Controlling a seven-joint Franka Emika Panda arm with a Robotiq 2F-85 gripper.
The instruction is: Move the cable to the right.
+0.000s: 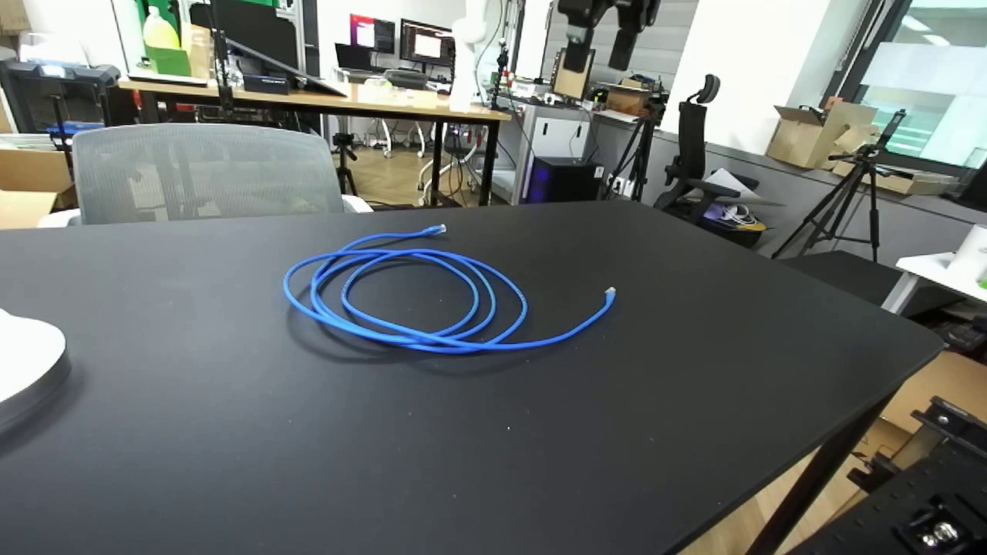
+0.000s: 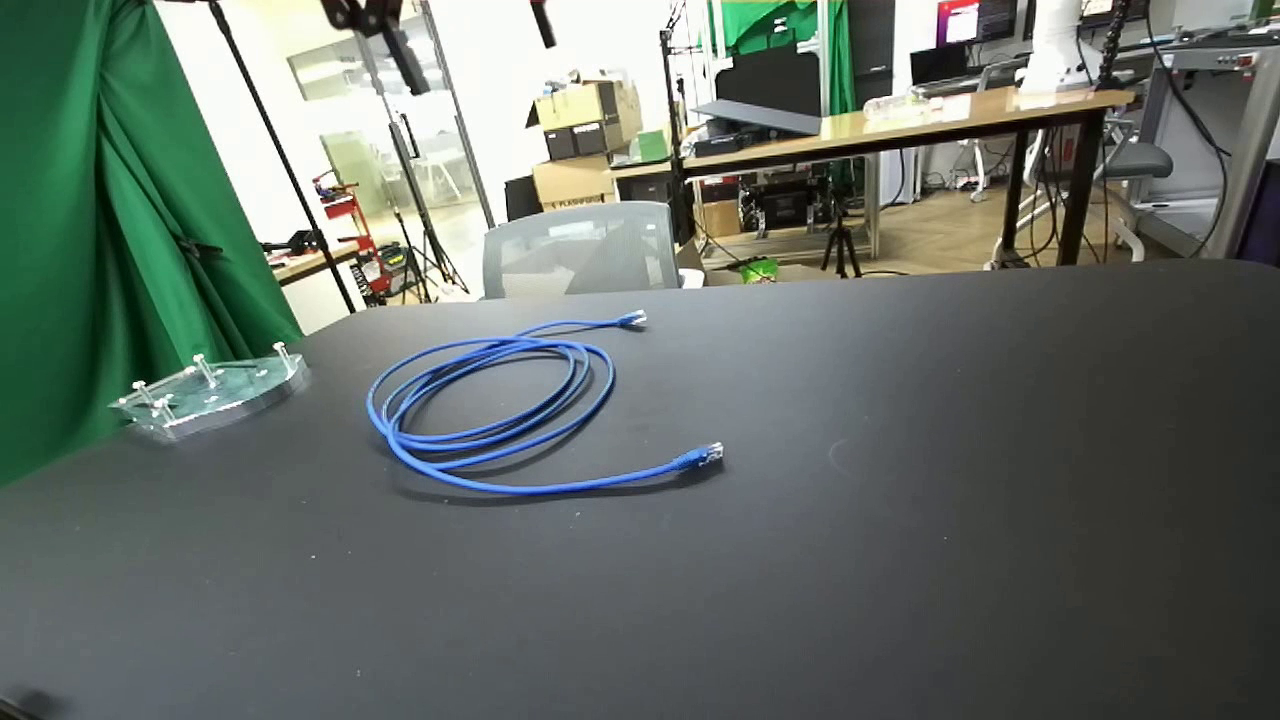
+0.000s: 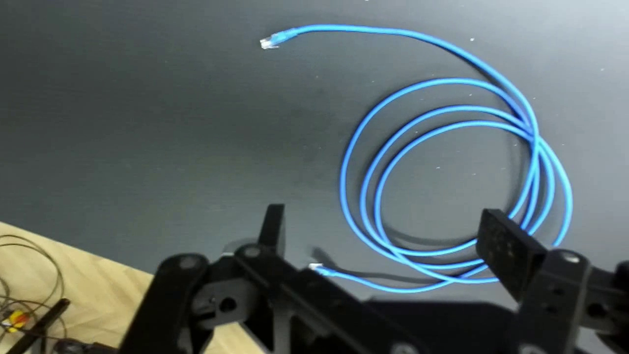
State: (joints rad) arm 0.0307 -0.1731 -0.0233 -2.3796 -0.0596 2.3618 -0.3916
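The bright blue cable lies in loose coils on the black tabletop, in both exterior views (image 1: 463, 348) (image 2: 560, 489). Its two pale connector ends point away from the coils, one at the far side and one at the near side. It also shows in the wrist view (image 3: 534, 140), where the right finger hides part of the coils. My gripper (image 3: 384, 215) is open, with nothing between its fingers. It hangs high above the table at the top of both exterior views (image 1: 598, 58) (image 2: 478, 60), apart from the cable.
The black tabletop (image 1: 231, 462) has its side edge at the right in an exterior view. A white rounded object (image 1: 27, 362) stands at the left there. A clear plate with bolts (image 2: 215, 390) lies near the green curtain (image 2: 110, 230). A grey mesh chair (image 1: 208, 169) stands behind the table.
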